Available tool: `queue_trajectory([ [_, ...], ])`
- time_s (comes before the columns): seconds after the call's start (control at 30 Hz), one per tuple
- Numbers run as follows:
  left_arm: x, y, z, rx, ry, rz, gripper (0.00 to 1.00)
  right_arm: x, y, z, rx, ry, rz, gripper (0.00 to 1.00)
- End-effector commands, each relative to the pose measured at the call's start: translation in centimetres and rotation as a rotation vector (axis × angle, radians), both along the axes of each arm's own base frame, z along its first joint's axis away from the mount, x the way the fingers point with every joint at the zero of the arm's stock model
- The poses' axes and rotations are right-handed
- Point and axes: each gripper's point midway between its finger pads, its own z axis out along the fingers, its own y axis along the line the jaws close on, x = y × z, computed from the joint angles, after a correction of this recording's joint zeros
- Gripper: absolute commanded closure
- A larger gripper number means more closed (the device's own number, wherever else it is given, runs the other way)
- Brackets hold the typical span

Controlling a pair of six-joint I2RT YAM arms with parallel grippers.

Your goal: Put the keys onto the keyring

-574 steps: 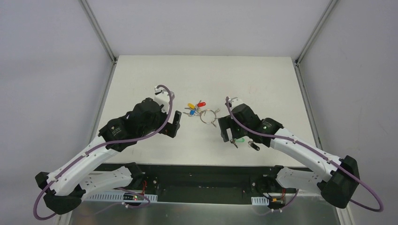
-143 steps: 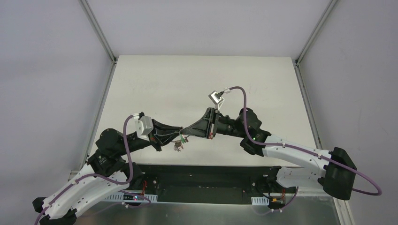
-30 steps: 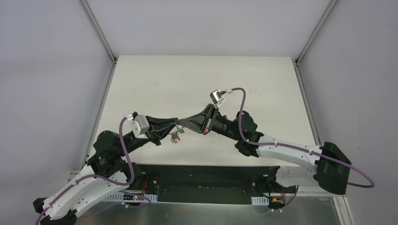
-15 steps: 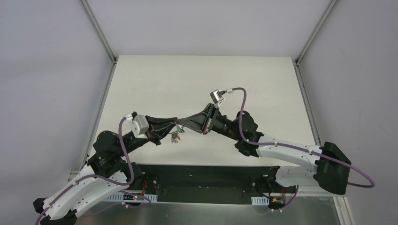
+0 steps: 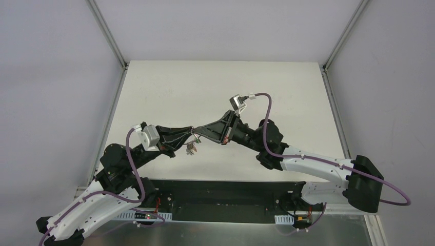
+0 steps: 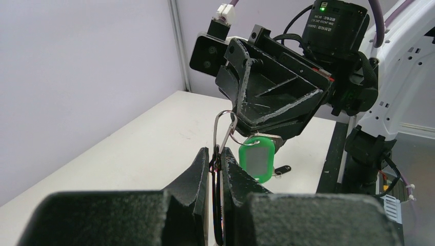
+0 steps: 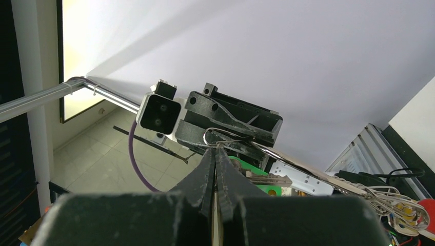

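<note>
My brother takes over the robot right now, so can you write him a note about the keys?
The left fingers are shut on the keyring, held up over the table.
The right fingers are shut too, seemingly pinching the ring's wire.
The green-headed key hangs at the ring between them; whether it is fully threaded I cannot tell.
The black-headed key seems to lie on the table, not yet picked up.
Left to do: finish the green one, then add the black one.

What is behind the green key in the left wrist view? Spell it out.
Behind the green key are the shut right fingers and the table; the black key lies there, lower right. The key head covers the fingers' lower edge.
</note>
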Motion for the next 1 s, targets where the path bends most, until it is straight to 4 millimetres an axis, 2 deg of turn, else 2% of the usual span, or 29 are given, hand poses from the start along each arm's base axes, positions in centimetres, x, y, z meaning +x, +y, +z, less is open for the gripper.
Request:
queue_trajectory([
  [0.0, -0.7, -0.3, 0.5, -0.016, -0.028, -0.040, 1.00, -0.3, -1.3, 5.6, 0.151, -0.081, -0.020, 1.00],
  [0.53, -0.3, -0.5, 0.1, -0.007, -0.019, -0.030, 1.00, -0.9, -1.4, 8.1, 0.191, -0.112, 0.012, 1.00],
  [0.73, 0.3, -0.3, -0.3, 0.003, 0.003, 0.000, 1.00, -1.0, -1.8, 7.9, 0.167, -0.117, -0.001, 1.00],
  [0.87, 1.2, -0.3, -1.2, 0.047, 0.050, 0.038, 1.00, -1.2, -2.5, 7.8, 0.156, -0.125, -0.018, 1.00],
  [0.97, 1.5, -0.5, -1.7, 0.069, 0.075, 0.049, 0.91, -1.5, -2.8, 7.8, 0.147, -0.136, -0.019, 1.00],
])
